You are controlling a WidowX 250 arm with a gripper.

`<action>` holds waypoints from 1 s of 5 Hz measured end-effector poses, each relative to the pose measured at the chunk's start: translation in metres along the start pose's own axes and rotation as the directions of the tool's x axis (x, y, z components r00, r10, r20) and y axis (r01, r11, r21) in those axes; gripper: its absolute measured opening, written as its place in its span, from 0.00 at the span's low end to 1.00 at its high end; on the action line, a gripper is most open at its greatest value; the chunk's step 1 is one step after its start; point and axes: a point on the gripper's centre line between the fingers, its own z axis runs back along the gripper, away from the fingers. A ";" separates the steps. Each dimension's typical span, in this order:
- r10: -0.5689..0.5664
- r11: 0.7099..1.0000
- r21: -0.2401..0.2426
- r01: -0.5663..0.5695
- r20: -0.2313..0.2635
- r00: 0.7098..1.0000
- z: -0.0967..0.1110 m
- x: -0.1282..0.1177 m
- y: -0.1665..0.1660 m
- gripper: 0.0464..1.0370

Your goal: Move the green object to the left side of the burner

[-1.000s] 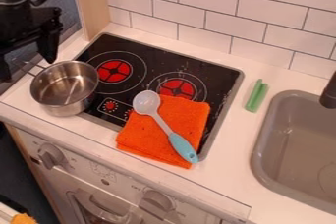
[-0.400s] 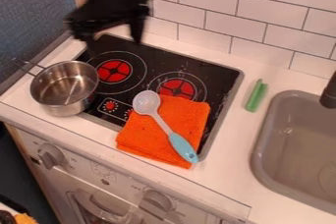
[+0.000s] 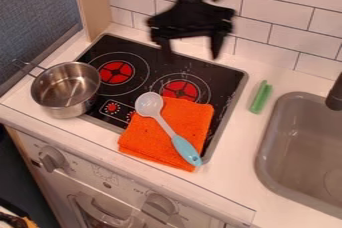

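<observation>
The black gripper (image 3: 192, 55) is held above the back of the stove (image 3: 230, 74), its fingers spread wide with nothing between them. The green object (image 3: 261, 97) is found on the counter (image 3: 234, 144) between stove and sink (image 3: 266, 159) — toward the sink side from the gripper and nearer the front. Its long axis is laid roughly wall to front, so it should be straddled with little turning, though the gripper's height can perhaps not be judged well.

Camera above, fairly near, slanting down at stovetop (image 3: 226, 78).
</observation>
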 end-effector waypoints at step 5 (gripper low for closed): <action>-0.283 0.959 -0.071 0.276 -0.140 0.949 -0.087 -0.015 -0.093 0.96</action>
